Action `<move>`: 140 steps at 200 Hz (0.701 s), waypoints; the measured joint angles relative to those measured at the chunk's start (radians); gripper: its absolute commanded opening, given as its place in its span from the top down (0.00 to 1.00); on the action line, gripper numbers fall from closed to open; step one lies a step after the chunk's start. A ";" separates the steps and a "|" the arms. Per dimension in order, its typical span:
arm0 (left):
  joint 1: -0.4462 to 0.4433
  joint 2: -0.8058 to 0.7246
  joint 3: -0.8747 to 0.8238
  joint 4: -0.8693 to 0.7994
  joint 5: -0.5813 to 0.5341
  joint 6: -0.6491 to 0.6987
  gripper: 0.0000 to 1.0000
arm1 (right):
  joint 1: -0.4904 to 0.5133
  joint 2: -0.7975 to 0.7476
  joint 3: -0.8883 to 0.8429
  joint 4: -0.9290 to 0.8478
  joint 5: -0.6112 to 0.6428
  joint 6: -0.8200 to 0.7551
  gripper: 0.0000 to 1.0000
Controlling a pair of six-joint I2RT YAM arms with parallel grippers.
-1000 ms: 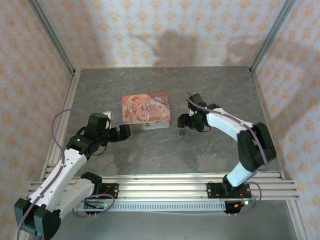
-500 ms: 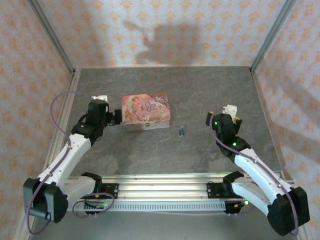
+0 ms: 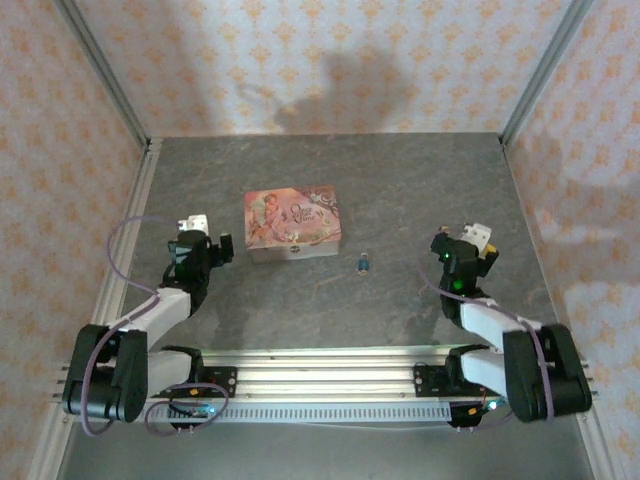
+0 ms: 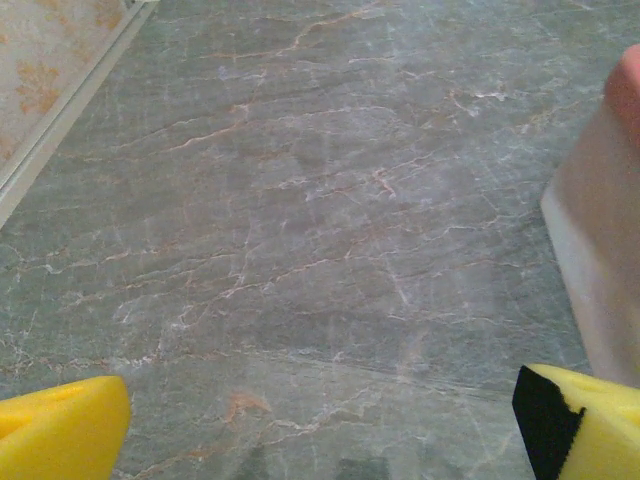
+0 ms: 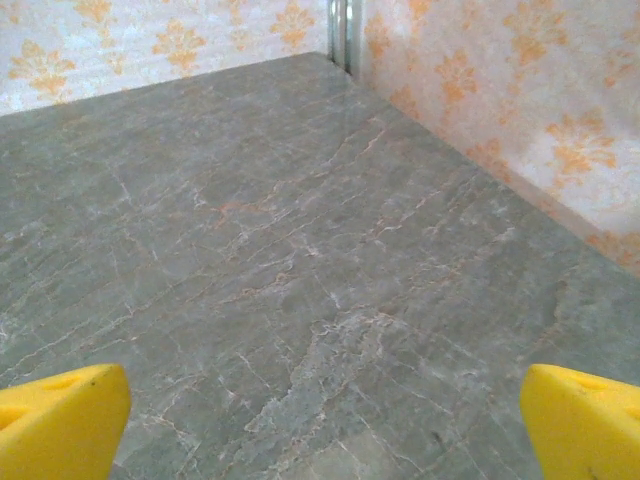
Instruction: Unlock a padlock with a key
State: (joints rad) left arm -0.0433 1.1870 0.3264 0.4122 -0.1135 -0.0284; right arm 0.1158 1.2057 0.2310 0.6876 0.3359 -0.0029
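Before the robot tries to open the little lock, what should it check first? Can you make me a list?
1. Padlock in sight: ok. The padlock lies on the table, just right of the pink box and apart from it.
2. Key found: cannot tell. It is too small to make out.
3. Left end effector open and empty: ok. Its yellow fingers stand wide apart over bare table.
4. Right end effector open and empty: ok. It is the same there.
5. Way to the padlock free: ok. The top view shows bare table between the right end effector and the padlock.
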 measured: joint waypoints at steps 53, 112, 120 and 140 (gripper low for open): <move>0.007 0.180 0.002 0.269 0.005 0.001 0.00 | -0.012 0.323 0.042 0.238 -0.057 -0.025 0.01; 0.006 0.314 0.083 0.304 0.036 0.020 0.00 | -0.050 0.323 0.162 0.181 -0.068 -0.013 0.01; 0.006 0.314 0.084 0.304 0.038 0.023 0.00 | -0.052 0.323 0.162 0.172 -0.068 -0.011 0.01; 0.006 0.314 0.084 0.304 0.043 0.029 0.00 | -0.052 0.323 0.161 0.157 -0.072 -0.010 0.01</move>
State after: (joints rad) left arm -0.0372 1.5013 0.4107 0.7166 -0.0708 0.0006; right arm 0.0635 1.5288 0.3923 0.8448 0.2638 -0.0124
